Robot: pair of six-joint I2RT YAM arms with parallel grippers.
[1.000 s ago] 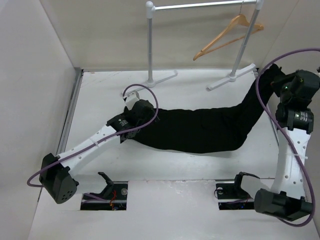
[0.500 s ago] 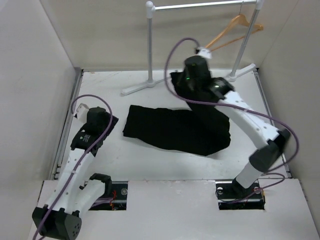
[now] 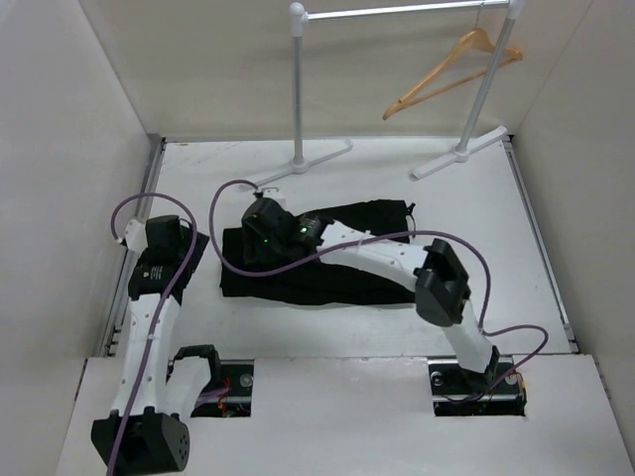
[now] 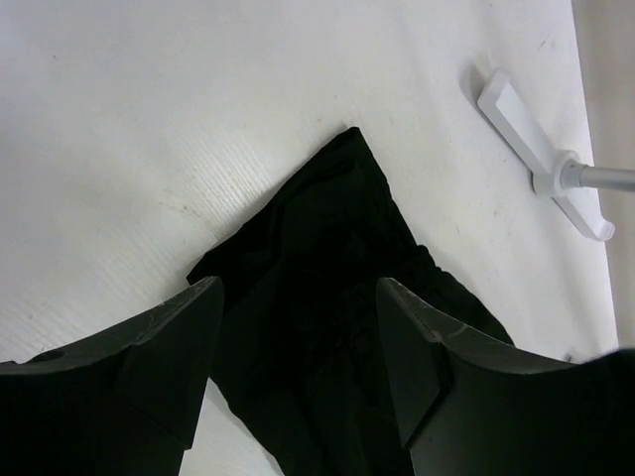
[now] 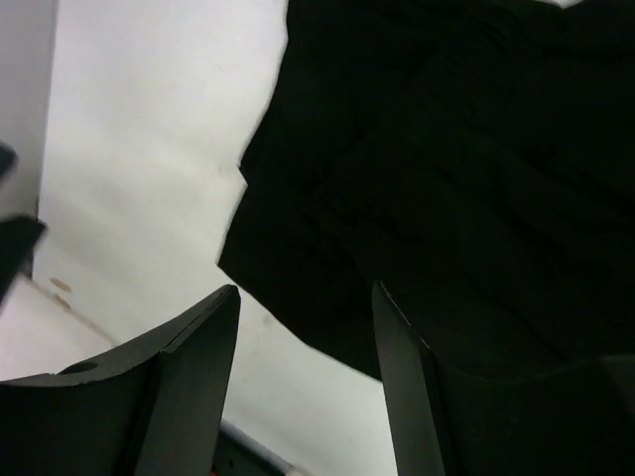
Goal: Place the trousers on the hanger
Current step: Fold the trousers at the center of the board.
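Observation:
The black trousers (image 3: 337, 260) lie folded in a long strip across the middle of the table. The wooden hanger (image 3: 451, 67) hangs by its hook from the silver rail at the back right. My right arm reaches across to the left, and the right gripper (image 3: 246, 246) is open low over the trousers' left end; in its wrist view (image 5: 305, 290) the cloth's edge (image 5: 298, 288) runs between the fingers. My left gripper (image 3: 193, 248) is open just left of the trousers; its wrist view (image 4: 298, 288) shows a trouser corner (image 4: 327, 228) ahead between the fingers.
The rail's two white feet (image 3: 298, 164) (image 3: 458, 154) stand on the table behind the trousers; one foot shows in the left wrist view (image 4: 541, 149). White walls close in the left, back and right sides. My two arms are close together at the trousers' left end.
The right arm has swung from the back by the rail to the trousers' left end. The trousers now lie folded narrower and flatter. The left gripper has moved clearly to the left.

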